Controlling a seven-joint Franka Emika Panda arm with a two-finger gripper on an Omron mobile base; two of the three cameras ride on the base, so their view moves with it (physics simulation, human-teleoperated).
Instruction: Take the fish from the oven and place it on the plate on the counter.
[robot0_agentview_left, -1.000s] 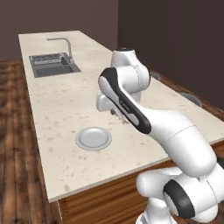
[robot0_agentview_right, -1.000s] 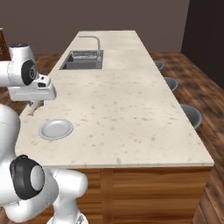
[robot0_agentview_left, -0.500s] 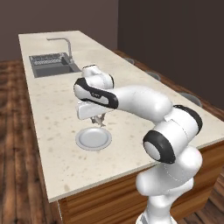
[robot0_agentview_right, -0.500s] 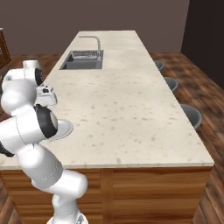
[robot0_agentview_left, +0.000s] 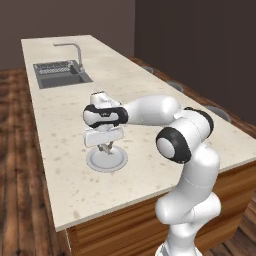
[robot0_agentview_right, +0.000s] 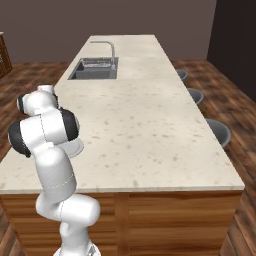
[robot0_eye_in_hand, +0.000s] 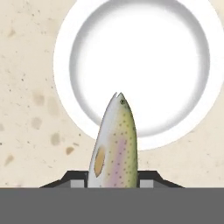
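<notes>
Directly above the plate on the beige speckled desk, I see my end effector pointing down, its fingers clamped on either side of the fish. In the hand view the fish hangs head-down over the plate, its snout reaching past the plate's near rim and over the dished centre, with clear space between fish and plate. The sink with its tap sits well beyond the plate, toward the far end of the desk.
</notes>
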